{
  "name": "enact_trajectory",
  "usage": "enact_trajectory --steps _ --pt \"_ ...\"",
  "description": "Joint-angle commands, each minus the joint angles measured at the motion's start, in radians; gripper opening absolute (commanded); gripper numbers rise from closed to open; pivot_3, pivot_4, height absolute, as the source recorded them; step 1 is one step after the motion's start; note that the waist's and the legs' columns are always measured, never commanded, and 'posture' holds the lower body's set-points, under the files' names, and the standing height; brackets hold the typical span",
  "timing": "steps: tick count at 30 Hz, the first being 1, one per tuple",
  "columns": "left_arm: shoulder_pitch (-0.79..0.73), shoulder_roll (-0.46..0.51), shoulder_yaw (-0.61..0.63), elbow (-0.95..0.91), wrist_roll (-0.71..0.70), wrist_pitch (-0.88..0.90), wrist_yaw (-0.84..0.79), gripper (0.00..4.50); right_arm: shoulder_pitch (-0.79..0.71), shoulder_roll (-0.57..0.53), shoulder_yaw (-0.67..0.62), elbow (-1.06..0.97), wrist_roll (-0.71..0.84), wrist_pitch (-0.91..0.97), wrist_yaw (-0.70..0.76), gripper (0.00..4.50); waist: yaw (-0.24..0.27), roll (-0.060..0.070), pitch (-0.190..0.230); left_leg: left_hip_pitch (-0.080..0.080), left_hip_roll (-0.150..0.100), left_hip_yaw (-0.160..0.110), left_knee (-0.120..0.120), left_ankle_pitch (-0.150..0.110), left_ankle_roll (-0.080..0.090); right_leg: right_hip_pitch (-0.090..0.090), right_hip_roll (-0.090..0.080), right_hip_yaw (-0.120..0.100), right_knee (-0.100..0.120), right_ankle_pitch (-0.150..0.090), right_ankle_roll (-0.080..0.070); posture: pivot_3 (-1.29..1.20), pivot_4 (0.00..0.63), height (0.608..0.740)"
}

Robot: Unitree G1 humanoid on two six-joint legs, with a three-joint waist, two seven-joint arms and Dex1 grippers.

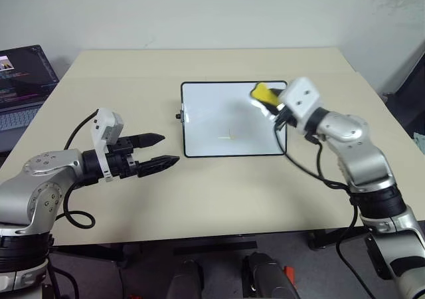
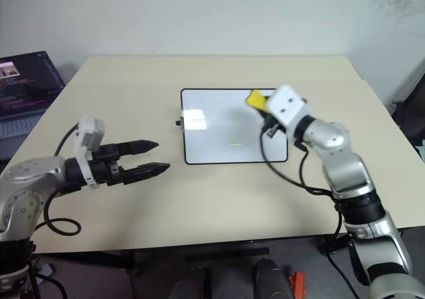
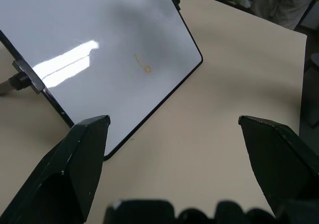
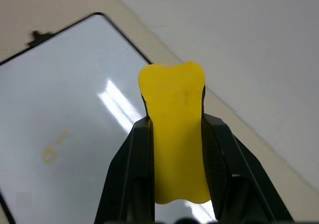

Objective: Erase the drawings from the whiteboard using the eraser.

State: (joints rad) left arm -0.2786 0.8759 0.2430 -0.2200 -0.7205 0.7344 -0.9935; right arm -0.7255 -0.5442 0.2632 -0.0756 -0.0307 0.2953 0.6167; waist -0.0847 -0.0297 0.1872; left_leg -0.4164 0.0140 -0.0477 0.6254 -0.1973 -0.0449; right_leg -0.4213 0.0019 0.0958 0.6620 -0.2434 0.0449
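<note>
Two arms reach over a pale table [image 1: 219, 199], and between them the whiteboard [image 1: 219, 123] lies flat near the middle, its long sides running left to right. A small black knob sticks out from the board's left short side. Faint yellowish drawings [image 1: 228, 137] sit a little below the board's centre: a short stroke ending in a small loop, seen clearly from the left wrist [image 3: 142, 63]. A bright glare streak shines on the board's left part.

Over the board's far right corner, the right gripper [image 4: 174, 149] pinches the eraser [image 1: 265, 94] between its two black fingers, the yellow block sticking out past the fingertips. Whether the eraser touches the board's surface I cannot tell. It is well apart from the drawings, with bare white board between them.

Left of the board, the left gripper [image 1: 157, 150] hangs above the bare tabletop with its fingers spread wide and nothing between them, pointing toward the board's near left corner but apart from it.

Off the table's far left edge stands a laptop [image 1: 20, 86] with its screen lit. Black cables loop from both wrists.
</note>
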Motion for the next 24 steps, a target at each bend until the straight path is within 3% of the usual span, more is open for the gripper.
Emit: enact_trajectory --steps 1,4,12,24 --pt "-0.011 -0.002 0.009 -0.01 -0.002 -0.011 -0.002 4.5 -0.042 -0.015 0.067 0.041 -0.071 -0.067 0.071 0.96 0.002 0.0 0.0 0.0 0.0 0.0 0.0 0.0 0.0 0.0 0.0 0.0 0.0 0.0 0.0 0.0 0.15 0.74" --pt "-0.016 0.0 0.011 -0.011 -0.004 -0.01 0.0 4.5 -0.089 -0.024 0.164 0.128 -0.176 -0.125 0.129 0.96 0.004 0.0 0.0 -0.001 0.0 0.0 0.0 0.0 0.0 0.0 0.0 0.0 0.0 0.0 0.001 0.0 0.15 0.74" --pt "-0.003 -0.004 0.02 -0.025 -0.007 -0.009 0.011 4.5 -0.238 0.079 0.235 0.368 -0.378 -0.224 0.018 0.96 -0.001 0.0 0.0 0.0 0.0 0.0 0.0 0.0 0.0 0.0 0.0 0.0 0.001 0.001 0.002 0.0 0.15 0.74" --pt "-0.004 -0.012 0.018 -0.029 -0.011 -0.011 0.023 4.5 -0.283 0.172 0.264 0.507 -0.476 -0.249 0.026 0.96 0.0 0.0 0.0 0.0 0.0 -0.002 0.001 0.0 0.0 0.0 0.0 -0.001 0.001 0.002 0.003 0.0 0.15 0.74"
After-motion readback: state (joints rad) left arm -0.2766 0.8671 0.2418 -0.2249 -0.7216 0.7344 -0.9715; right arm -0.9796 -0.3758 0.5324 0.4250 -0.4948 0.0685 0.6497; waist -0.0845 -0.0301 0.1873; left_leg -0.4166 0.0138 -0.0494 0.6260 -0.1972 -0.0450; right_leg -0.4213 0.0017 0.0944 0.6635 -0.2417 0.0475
